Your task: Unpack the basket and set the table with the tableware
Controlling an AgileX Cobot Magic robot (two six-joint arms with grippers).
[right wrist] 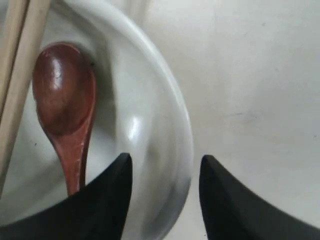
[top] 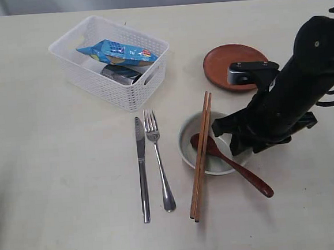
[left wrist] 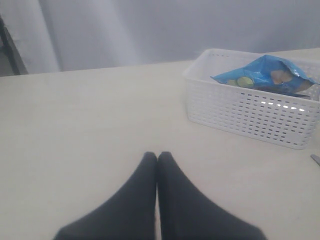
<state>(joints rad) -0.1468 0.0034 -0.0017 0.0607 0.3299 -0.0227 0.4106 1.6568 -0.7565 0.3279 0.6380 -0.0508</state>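
Observation:
An off-white bowl point(top: 186, 149) sits on the table point(top: 56, 186) with a dark red-brown spoon point(top: 234, 166) lying in it, handle over the rim. Wooden chopsticks point(top: 200, 157) rest across its left edge. My right gripper point(top: 233, 138) is open and straddles the bowl's right rim point(right wrist: 175, 115): one finger inside by the spoon point(right wrist: 62, 95), one outside, with gaps on both sides. A steel knife point(top: 142, 170) and fork point(top: 158, 160) lie left of the bowl. The brown wooden plate point(top: 225, 59) is behind my right arm. My left gripper point(left wrist: 157, 156) is shut and empty over bare table.
The white basket point(top: 103, 89) stands at the back left, holding a blue snack packet point(top: 118, 52) over a steel cup point(top: 120, 75). In the left wrist view the basket point(left wrist: 250, 115) is some way beyond the fingertips.

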